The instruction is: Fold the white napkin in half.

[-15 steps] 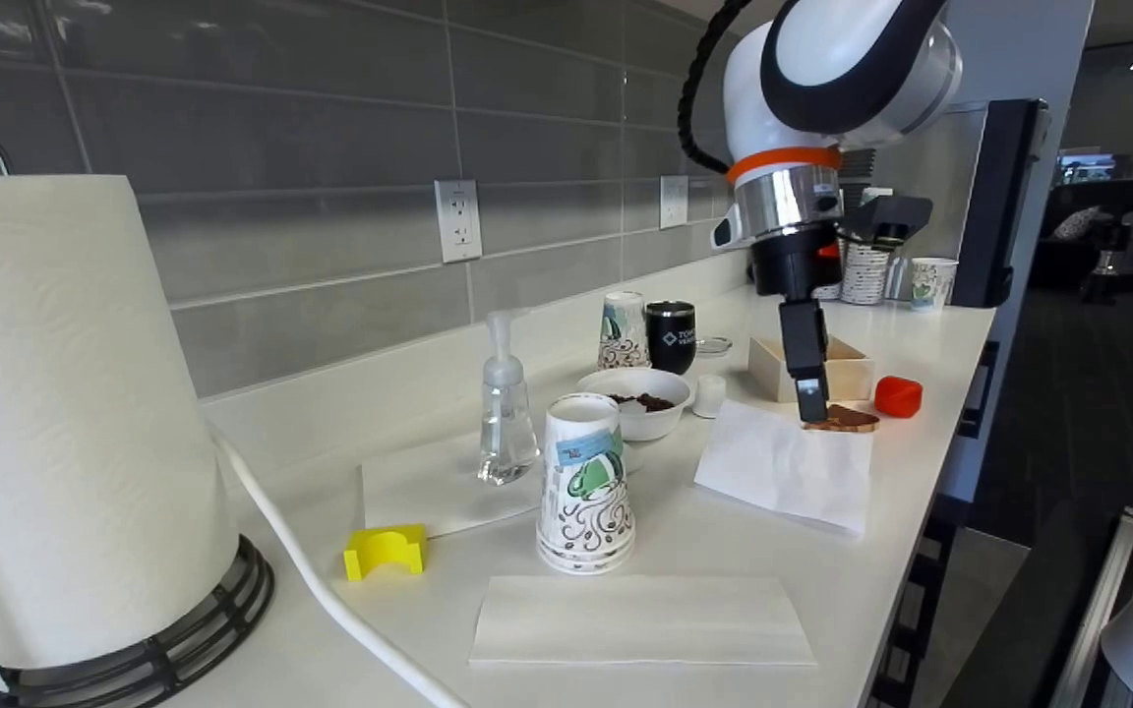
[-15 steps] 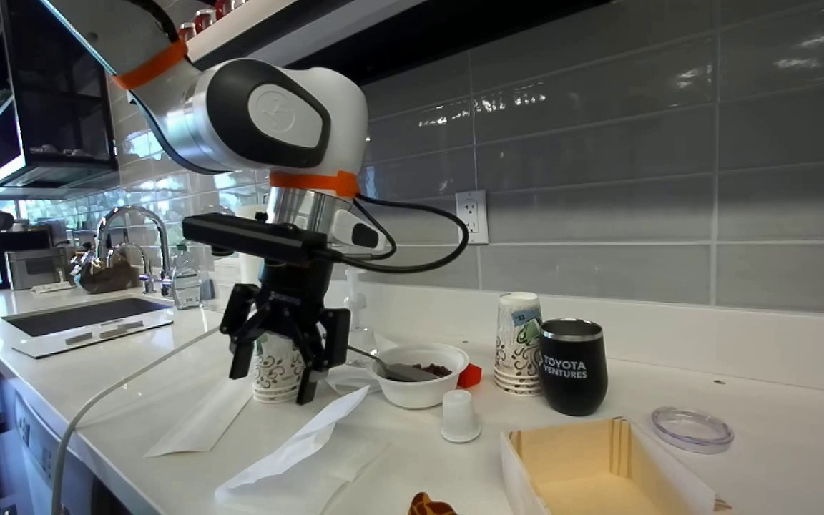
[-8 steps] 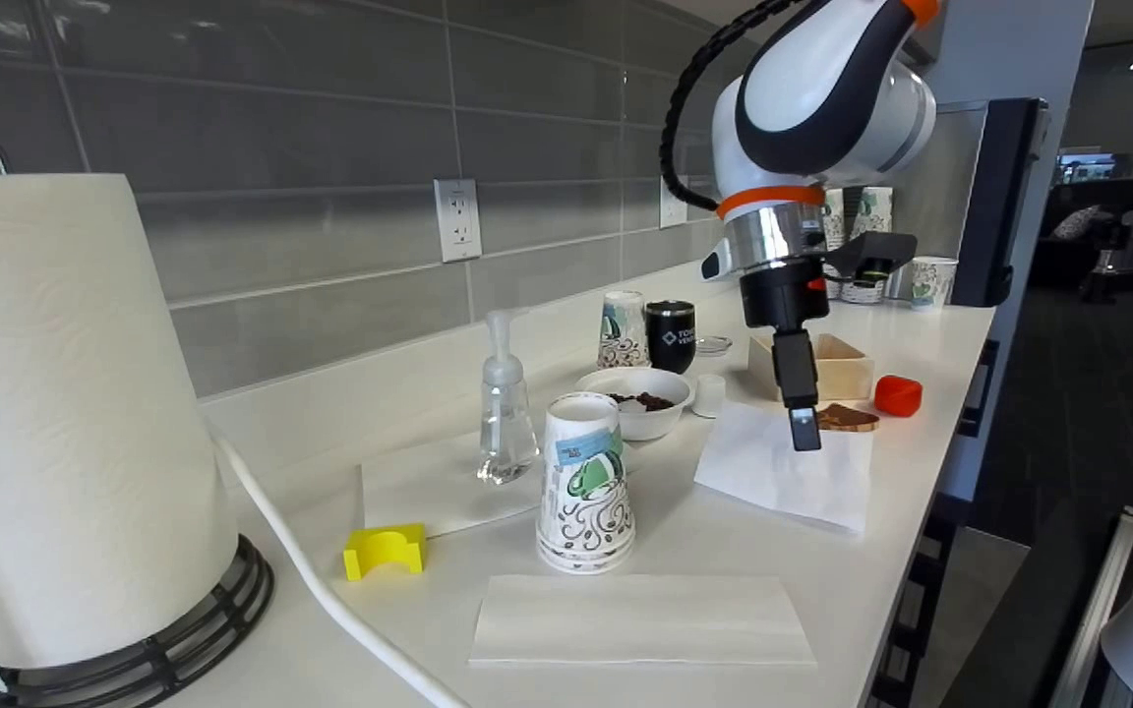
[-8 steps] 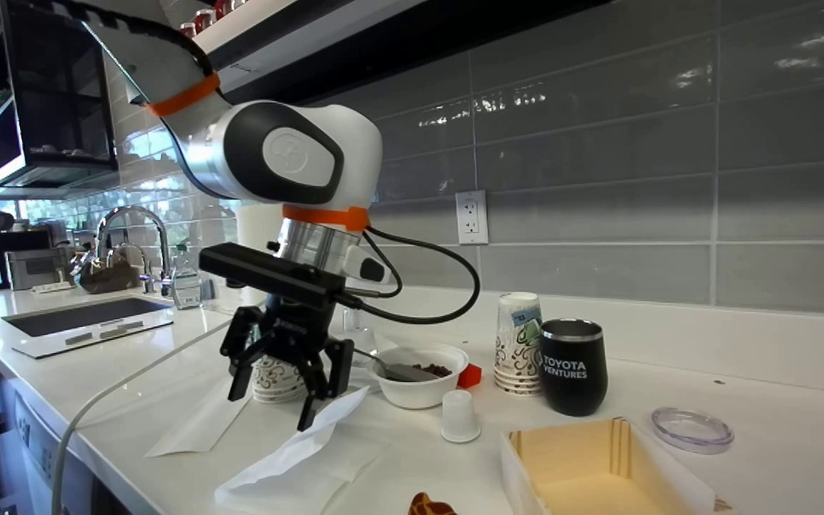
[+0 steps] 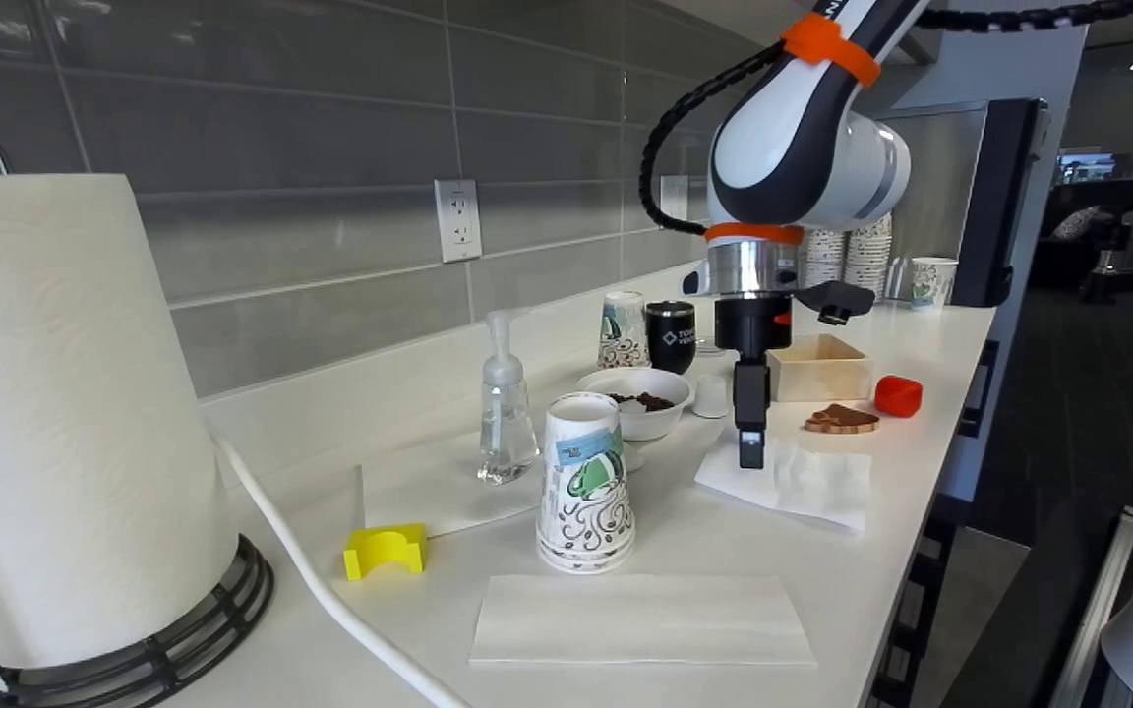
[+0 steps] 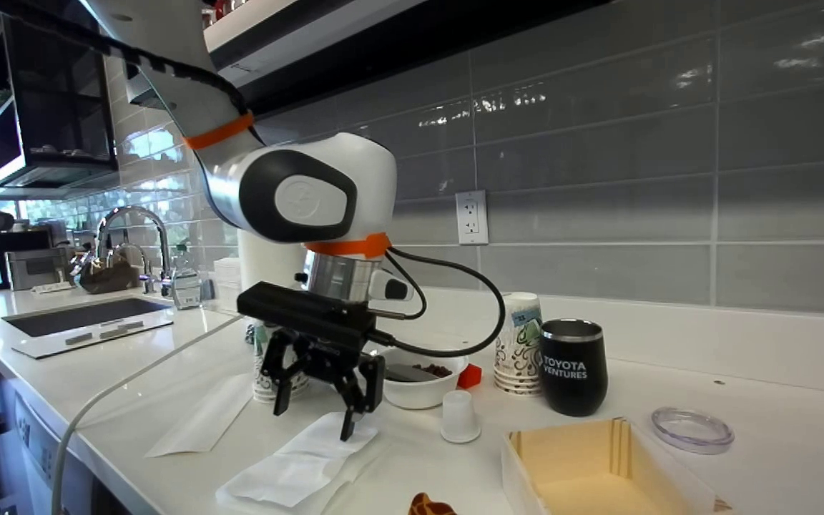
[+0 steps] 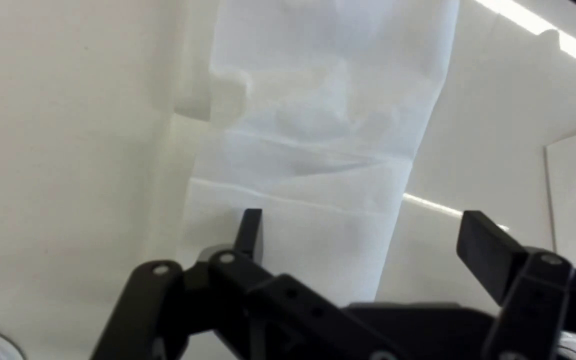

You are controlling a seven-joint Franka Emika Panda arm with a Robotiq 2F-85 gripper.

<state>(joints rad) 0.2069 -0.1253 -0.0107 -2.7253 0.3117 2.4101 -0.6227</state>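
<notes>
The white napkin (image 5: 817, 482) lies on the counter, creased. In an exterior view (image 6: 290, 465) and the wrist view (image 7: 308, 140), its upper layer lies folded over a lower layer that shows along one side. The fold looks loose, with wrinkles across it. My gripper (image 5: 751, 454) points down at the napkin's end near the bowl. Its fingers (image 6: 313, 422) are wide apart with nothing between them. In the wrist view, one finger of the gripper (image 7: 363, 217) is over the napkin and the other is beyond its edge. I cannot tell whether a fingertip touches the napkin.
Near the gripper stand a patterned cup stack (image 5: 586, 492), a white bowl (image 6: 419, 390) and a small white cup (image 6: 459, 418). A wooden box (image 5: 820, 374), a brown piece (image 5: 840, 420) and a red piece (image 5: 898, 396) lie beyond the napkin. A longer white sheet (image 5: 640, 624) lies in front.
My gripper has moved down and toward the bowl end of the napkin, still open. The napkin's raised flap, standing up earlier, now lies lower and flatter over the lower layer.
</notes>
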